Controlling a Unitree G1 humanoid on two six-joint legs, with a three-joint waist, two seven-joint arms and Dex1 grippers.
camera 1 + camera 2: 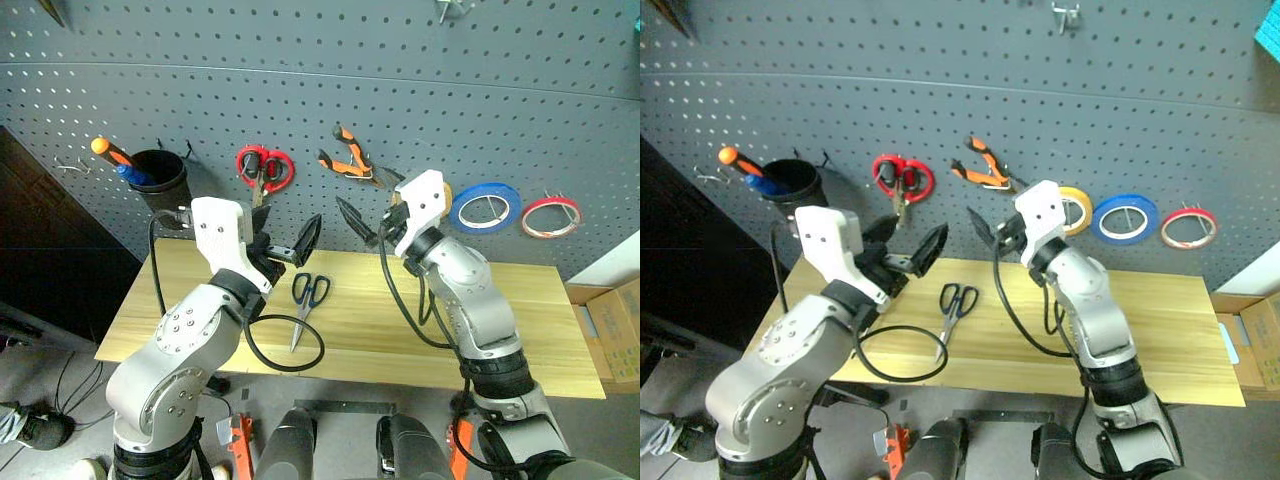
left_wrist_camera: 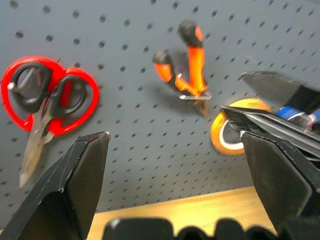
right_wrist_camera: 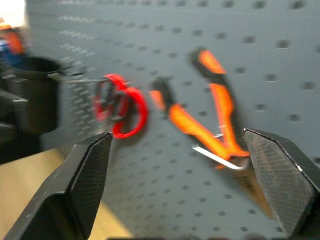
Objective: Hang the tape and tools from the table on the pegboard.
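Note:
The red-rimmed tape (image 1: 551,216) hangs on the pegboard (image 1: 320,90) at the far right. The orange-and-black pliers (image 1: 348,155) also hang there, seen close in the right wrist view (image 3: 210,115). Black-handled scissors (image 1: 308,298) lie on the table (image 1: 510,320) between my arms. My left gripper (image 1: 288,238) is open and empty above the table's back edge, left of those scissors. Just below the pliers and clear of them, my right gripper (image 1: 368,212) is open and empty.
A black cup (image 1: 160,178) holding an orange-topped screwdriver (image 1: 108,152) hangs at the left. Red-handled scissors (image 1: 265,168), a yellow roll (image 1: 1076,210) and a blue roll (image 1: 485,208) also hang on the board. A cardboard box (image 1: 612,330) stands right of the table.

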